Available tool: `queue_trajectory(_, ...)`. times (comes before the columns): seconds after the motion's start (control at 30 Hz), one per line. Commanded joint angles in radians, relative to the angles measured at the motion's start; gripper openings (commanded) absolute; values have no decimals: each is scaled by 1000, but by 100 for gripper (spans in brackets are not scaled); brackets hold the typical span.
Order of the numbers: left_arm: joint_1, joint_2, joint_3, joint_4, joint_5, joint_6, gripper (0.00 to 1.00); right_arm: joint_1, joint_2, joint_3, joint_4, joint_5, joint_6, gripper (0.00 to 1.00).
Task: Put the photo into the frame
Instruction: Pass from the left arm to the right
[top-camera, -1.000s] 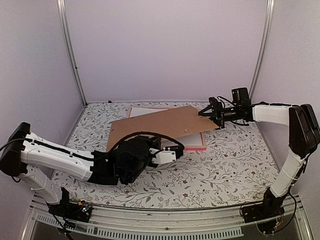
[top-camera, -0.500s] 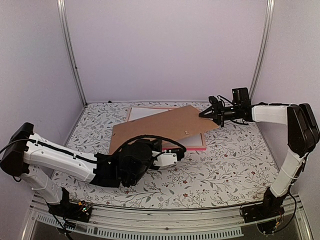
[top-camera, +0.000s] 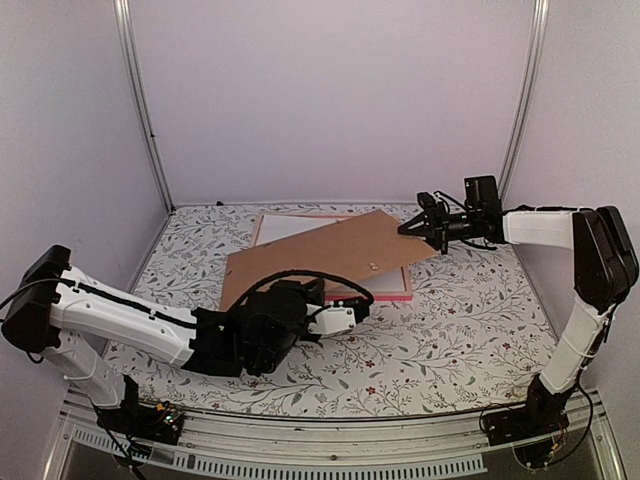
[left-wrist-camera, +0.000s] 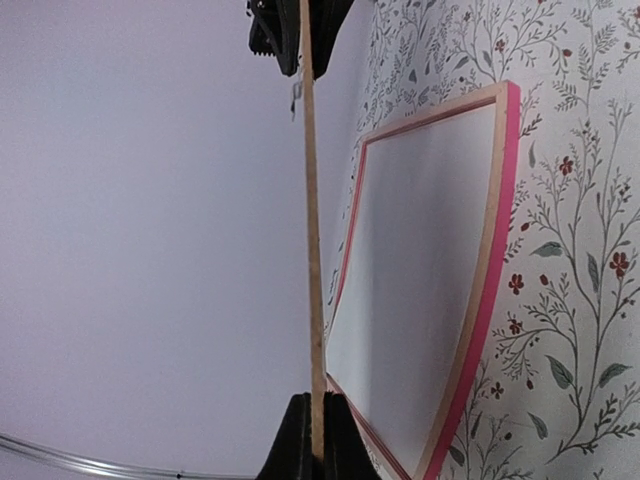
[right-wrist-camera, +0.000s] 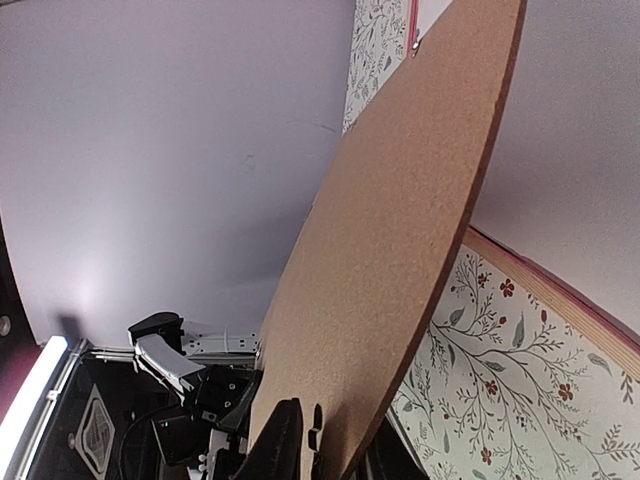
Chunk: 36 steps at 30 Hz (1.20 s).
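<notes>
Left wrist view: the left gripper (left-wrist-camera: 312, 440) has its fingers (left-wrist-camera: 293, 445) pressed onto the near end of the board (left-wrist-camera: 312, 250), which shows edge-on as a thin brown line running away from the camera. At the board's far end the right gripper (left-wrist-camera: 303, 45) is part open around it, one finger on each side. To the right, the frame (left-wrist-camera: 493, 200) lies flat on the table (left-wrist-camera: 570, 300), its pink rim around a white sheet (left-wrist-camera: 410, 290).

Right wrist view: the board's brown face slants up from between the right fingers (right-wrist-camera: 282, 445), which are part open around its corner. Part of the frame's rim (right-wrist-camera: 560, 297) shows past the board's right edge, lying on the flowered table.

Top view: the frame lies at the far middle of the table. The board is held over it, covering most of it. The left gripper has the board's near left part and the right gripper is part open around its far right corner. The frame's near right corner shows past the board.
</notes>
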Motion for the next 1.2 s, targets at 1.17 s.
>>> queue_trajectory(1.17, -119, 23, -112, 180, 20, 243, 0, 30, 81, 77, 126, -16, 87, 25)
